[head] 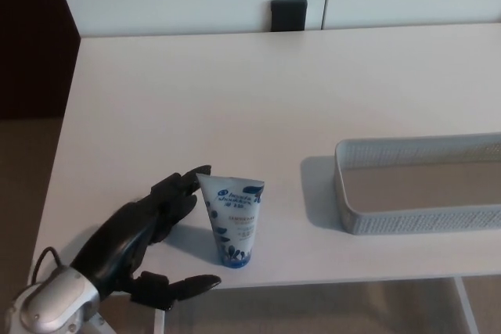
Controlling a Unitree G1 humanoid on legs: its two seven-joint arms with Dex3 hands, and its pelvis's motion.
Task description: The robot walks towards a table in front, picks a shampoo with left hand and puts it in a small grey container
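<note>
At the table's (156, 84) near edge, about 6 o'clock: shampoo tube (233, 220). Stands upright on its cap, crimped end up, not yet grasped. At its 9 o'clock: left hand (145, 236), released, fingers (182, 187) spread just beside the tube's upper edge, thumb (184, 284) low toward 7 o'clock. Contact not discernible. At the tube's 3 o'clock, well apart: small grey container (423, 220), apparently empty. No right hand in sight.

Hazards, as judged: a fingertip nudge high on the tube before thumb closure, tipping it off its narrow cap toward 3 o'clock; a roll off the nearby edge; a slip from a pinch on soft walls.
</note>
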